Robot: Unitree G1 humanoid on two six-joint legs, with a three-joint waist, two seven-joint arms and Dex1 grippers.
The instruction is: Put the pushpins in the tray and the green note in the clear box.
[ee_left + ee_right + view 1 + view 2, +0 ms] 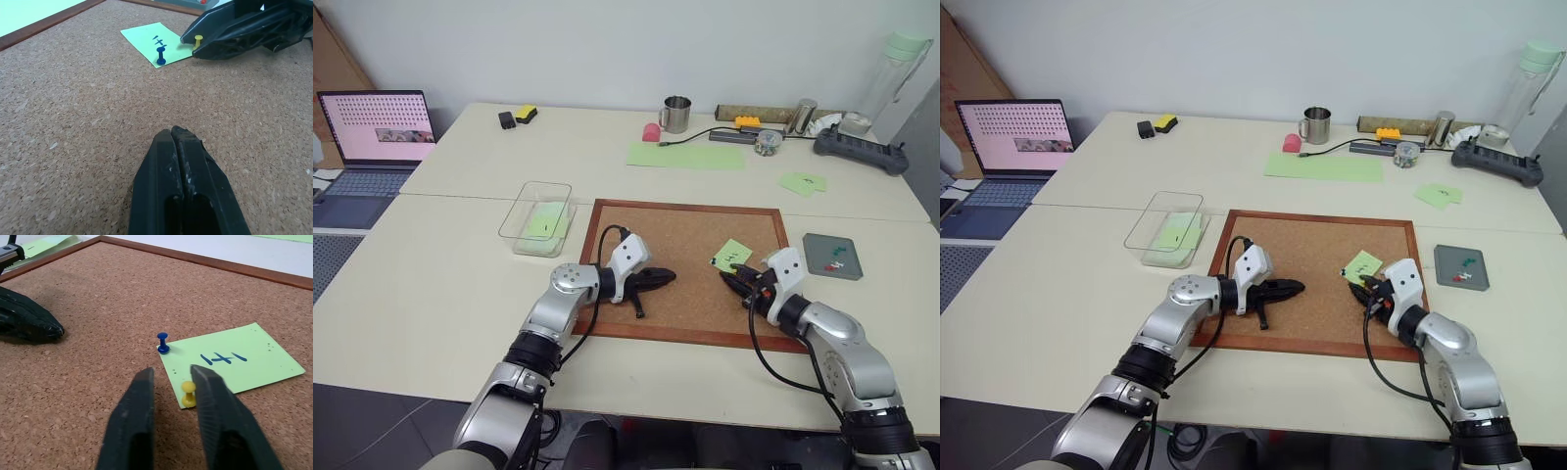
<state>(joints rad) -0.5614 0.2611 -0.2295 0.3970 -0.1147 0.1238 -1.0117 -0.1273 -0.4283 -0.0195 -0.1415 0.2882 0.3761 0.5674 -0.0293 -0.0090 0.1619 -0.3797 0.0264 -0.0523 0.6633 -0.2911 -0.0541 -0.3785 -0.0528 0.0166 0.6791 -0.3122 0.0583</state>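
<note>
Yellow pushpin point(188, 394) between right pincer point(172, 377) fingers

Laptop point(377, 132), steel mug point(676, 114), corkboard point(690, 245)

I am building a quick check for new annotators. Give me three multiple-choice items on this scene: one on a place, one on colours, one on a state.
1. Where does the green note with the dark marks lie?
A. in the clear box
B. on the cork board
C. on the grey tray

2. What colours are the pins standing in that note?
A. blue and yellow
B. red and green
C. both white

3. How is the left pincer?
A. shut, holding nothing
B. wide open
C. shut on a pin

Key:
1. B, as brown cork surrounds the note on every side.
2. A, as a blue pushpin stands at one corner and a yellow pushpin at the next.
3. A, as its two fingers meet with nothing between them.
</note>
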